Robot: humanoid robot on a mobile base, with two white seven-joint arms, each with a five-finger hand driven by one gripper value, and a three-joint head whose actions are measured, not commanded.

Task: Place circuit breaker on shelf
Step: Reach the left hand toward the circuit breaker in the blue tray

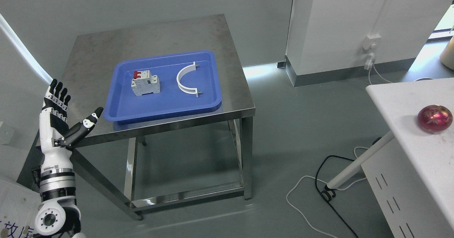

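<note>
One robot hand shows, the left hand [58,115], raised upright at the lower left with four fingers straight and the thumb spread out to the side, holding nothing. Just beyond its thumb tip stands one square stainless steel table [92,57] bearing one shallow blue plastic tray [122,112]. In the tray, up and to the right of the hand, sits one white circuit breaker with red switches [145,83], upright and untouched. Farther right in the tray lies one white curved plastic bracket [185,80]. Far right, one shiny red ball [435,119] rests on one white tabletop [400,99].
</note>
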